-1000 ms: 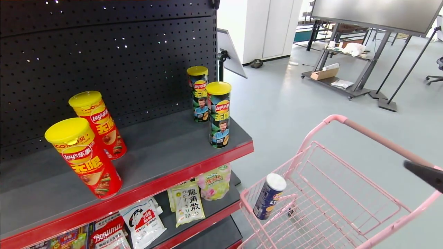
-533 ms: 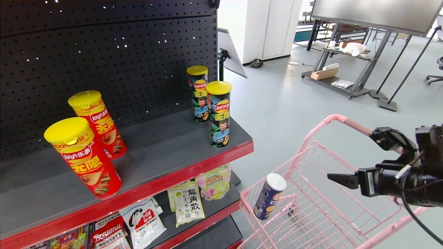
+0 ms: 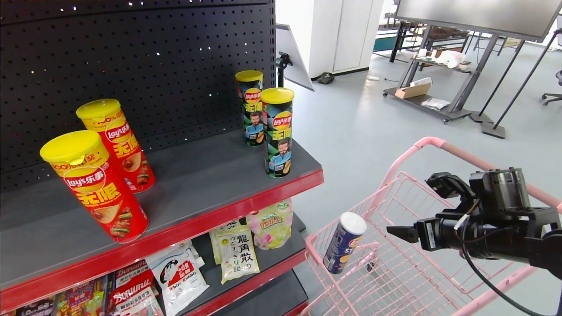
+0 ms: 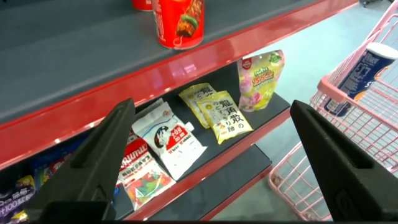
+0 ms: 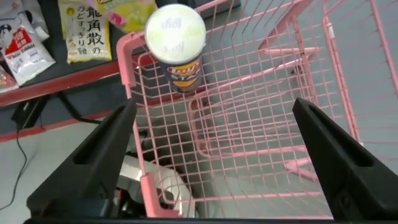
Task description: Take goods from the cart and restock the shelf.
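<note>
Finishes: coated metal, glossy packs.
Smooth pink coating is showing on cart (image 3: 432, 142) wire; shelf (image 3: 197, 175) deck is looking matt; red cans (image 3: 101, 188), snack bags (image 3: 237, 256) are gleaming.

- a shop?
- a mock one: pegboard shelf (image 3: 210, 175) with red front edges, crisp cans (image 3: 277, 131), snack bags (image 3: 237, 256) below, a pink cart (image 3: 432, 142) beside.
- and behind?
- grey floor (image 3: 351, 118), big board on a stand (image 3: 474, 13), office chair (image 3: 554, 94). a lab room.
</note>
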Tool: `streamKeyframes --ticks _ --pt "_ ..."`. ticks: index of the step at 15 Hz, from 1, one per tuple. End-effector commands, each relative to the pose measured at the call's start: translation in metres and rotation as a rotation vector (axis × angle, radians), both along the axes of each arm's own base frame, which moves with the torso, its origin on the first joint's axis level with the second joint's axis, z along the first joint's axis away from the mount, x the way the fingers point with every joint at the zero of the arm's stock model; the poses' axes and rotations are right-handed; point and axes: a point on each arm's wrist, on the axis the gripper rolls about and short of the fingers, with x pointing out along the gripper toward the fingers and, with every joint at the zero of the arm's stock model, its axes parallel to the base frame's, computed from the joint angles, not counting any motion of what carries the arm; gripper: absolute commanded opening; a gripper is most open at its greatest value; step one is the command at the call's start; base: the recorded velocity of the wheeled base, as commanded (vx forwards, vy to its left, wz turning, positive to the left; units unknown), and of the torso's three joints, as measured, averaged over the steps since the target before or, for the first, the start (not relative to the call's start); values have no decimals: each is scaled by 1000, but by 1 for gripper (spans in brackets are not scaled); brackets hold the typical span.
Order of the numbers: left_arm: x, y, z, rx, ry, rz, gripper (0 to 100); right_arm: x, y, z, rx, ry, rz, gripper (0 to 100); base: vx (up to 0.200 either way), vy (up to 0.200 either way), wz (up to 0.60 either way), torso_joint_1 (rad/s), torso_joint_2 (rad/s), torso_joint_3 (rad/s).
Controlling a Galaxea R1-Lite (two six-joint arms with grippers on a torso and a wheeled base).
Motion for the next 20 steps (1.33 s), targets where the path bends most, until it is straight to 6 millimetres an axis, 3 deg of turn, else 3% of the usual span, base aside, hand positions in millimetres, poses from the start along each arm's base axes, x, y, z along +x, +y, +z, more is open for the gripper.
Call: streamKeyframes --ticks 1,9,13,15,18,20 --pt "0 0 0 0 0 0 100 2 4 -14 -8 34 11 100 0 0 0 -139 344 203" --pt "0 0 0 0 0 0 100 -7 10 -15 -6 11 41 100 0 0 0 -147 372 219" --pt "0 0 0 0 0 0 100 -28 18 -20 19 35 75 100 0 0 0 -53 145 88" --pt "0 0 0 0 0 0 100 -25 32 -33 89 9 68 100 0 0 0 0 0 0" --pt "0 0 0 0 0 0 100 -13 46 -76 62 -92 23 100 0 0 0 0 0 0" --pt "0 0 0 1 0 0 100 -14 49 -89 65 -116 32 100 0 0 0 0 0 0"
